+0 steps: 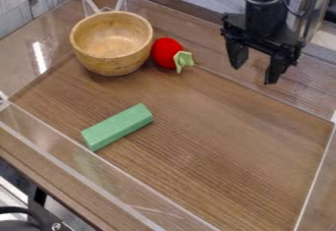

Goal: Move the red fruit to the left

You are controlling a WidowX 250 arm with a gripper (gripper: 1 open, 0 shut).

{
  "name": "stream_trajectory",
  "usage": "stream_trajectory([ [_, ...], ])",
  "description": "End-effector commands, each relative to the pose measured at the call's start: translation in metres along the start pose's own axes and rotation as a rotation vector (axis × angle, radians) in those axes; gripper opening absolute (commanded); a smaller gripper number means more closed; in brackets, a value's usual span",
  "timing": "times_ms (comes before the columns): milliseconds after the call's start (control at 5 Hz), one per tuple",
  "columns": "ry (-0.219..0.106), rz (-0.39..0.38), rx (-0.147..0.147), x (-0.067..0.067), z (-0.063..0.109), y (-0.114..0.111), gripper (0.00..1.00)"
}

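The red fruit (167, 53) is small, round and bright red, with a green leafy cap on its right end. It lies on the wooden tabletop, touching or nearly touching the right side of the wooden bowl (112, 42). My black gripper (253, 66) hangs to the right of the fruit, pointing down, a little above the table. Its fingers are spread open and nothing is between them. A clear gap separates the gripper from the fruit.
A flat green rectangular block (117, 126) lies on the table toward the front left. Low clear plastic walls (319, 181) fence the wooden surface on all sides. Behind the bowl two thin sticks lean at the back wall.
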State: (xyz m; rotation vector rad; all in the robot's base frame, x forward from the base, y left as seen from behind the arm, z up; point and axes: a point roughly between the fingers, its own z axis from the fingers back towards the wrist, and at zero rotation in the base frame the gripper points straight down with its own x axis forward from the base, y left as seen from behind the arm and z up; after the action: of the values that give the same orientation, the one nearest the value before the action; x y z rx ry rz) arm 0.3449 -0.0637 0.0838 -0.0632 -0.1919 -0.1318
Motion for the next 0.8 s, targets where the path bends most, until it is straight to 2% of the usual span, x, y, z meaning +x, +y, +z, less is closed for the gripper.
stream_trajectory([
  [0, -0.022, 0.042, 0.006, 0.005, 0.002, 0.007, 1.00],
  [400, 0.025, 0.172, 0.038, -0.005, -0.006, 0.014, 1.00],
  [600, 0.051, 0.195, 0.047, -0.010, -0.014, 0.014, 1.00],
])
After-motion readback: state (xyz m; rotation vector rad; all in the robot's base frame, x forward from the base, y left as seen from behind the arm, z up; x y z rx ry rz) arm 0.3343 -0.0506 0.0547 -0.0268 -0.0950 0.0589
